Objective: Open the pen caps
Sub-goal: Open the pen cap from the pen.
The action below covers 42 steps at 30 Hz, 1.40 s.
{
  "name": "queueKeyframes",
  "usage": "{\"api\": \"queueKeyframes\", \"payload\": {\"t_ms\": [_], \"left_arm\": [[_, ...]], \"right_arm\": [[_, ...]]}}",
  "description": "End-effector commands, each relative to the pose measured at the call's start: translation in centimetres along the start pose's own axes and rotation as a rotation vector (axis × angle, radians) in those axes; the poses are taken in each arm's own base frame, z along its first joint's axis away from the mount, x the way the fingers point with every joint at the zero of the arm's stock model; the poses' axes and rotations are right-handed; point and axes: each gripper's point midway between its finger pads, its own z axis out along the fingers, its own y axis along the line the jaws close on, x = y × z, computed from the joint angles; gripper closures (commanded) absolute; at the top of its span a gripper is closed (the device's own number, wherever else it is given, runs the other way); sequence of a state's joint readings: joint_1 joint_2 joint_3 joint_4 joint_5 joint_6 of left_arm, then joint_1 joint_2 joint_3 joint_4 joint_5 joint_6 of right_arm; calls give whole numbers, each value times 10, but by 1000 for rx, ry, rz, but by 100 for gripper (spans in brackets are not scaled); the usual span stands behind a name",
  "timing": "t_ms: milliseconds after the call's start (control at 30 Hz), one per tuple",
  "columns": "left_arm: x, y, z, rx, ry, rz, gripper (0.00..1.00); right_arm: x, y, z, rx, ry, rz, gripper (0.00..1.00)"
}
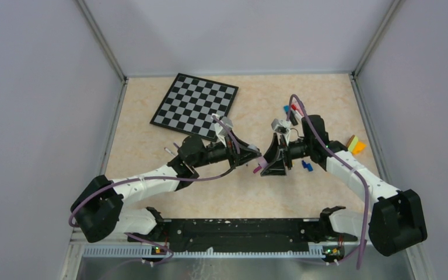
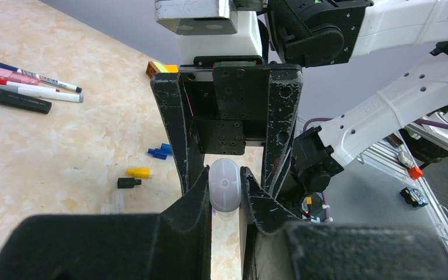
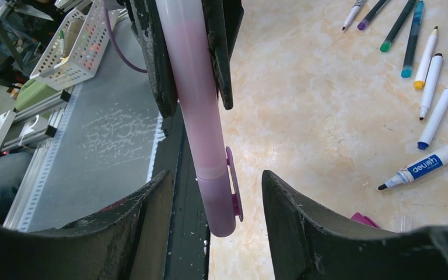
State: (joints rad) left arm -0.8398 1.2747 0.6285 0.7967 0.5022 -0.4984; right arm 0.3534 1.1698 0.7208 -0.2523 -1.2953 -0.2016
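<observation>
Left gripper [image 2: 226, 195]: you are clamping its jaws tight on the translucent pink plastic pen [image 3: 193, 87], mid-air.
Right gripper [image 3: 216, 178]: you are spreading its jaws wide astride the pen's stubby purple clip cap [image 3: 217, 205], not gripping it. Clear room is showing on the clip side, toward the loose uncapped markers [image 3: 430, 87].
Arms: both forearms are reaching inward, nose to nose, over the beige tabletop [image 1: 303, 192].

Lighting is bright, even and diffuse from overhead in all three views. Shadows on the table [image 1: 239, 198] are soft and faint. Top view is sharp. In the wrist views, the left end effector [image 2: 224, 184] and right end effector [image 3: 216, 186] blur toward the bottom edge. The pink pen [image 3: 195, 87] is in focus with a faint sheen.
</observation>
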Motion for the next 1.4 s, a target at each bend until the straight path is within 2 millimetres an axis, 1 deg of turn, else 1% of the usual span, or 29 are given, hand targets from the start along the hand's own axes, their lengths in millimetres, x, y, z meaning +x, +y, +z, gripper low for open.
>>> {"api": "queueKeyframes", "payload": {"t_ms": [0,200,533,633,700,767,833,867,900,1000,1133,1233,1333,1367], "left_arm": [[-28,-14,5,59,-75,62,100],[-24,-14,6,70,-68,48,100],[-20,-14,6,81,-57,42,100],[-21,-14,6,78,-61,44,100],[-23,-14,6,77,-65,49,100],[-25,-15,5,75,-71,53,100],[-28,-15,4,71,-84,58,100],[-32,-15,2,69,-98,63,100],[-37,-14,1,61,-115,67,100],[-59,-9,-9,36,-187,69,100],[-98,2,-30,3,-295,84,100],[-125,10,-45,-48,-376,133,100],[-145,15,-55,-110,-424,199,100],[-152,12,-59,-121,-443,226,100]], "right_arm": [[-20,4,1,-30,-21,-97,45],[-21,6,1,-33,-25,-107,49],[-24,7,0,-39,-27,-110,51],[-23,7,0,-40,-26,-108,54],[-22,8,1,-47,-26,-105,61],[-22,9,1,-56,-26,-105,76],[-21,9,1,-62,-23,-109,95],[-20,9,1,-62,-19,-114,100],[-18,8,0,-58,-14,-120,100],[-8,0,0,-27,14,-131,100],[3,-6,-1,-10,48,-113,100],[8,-10,-1,-7,57,-89,100],[14,-13,0,-6,67,-55,100],[16,-15,0,-2,71,-43,100]]}}
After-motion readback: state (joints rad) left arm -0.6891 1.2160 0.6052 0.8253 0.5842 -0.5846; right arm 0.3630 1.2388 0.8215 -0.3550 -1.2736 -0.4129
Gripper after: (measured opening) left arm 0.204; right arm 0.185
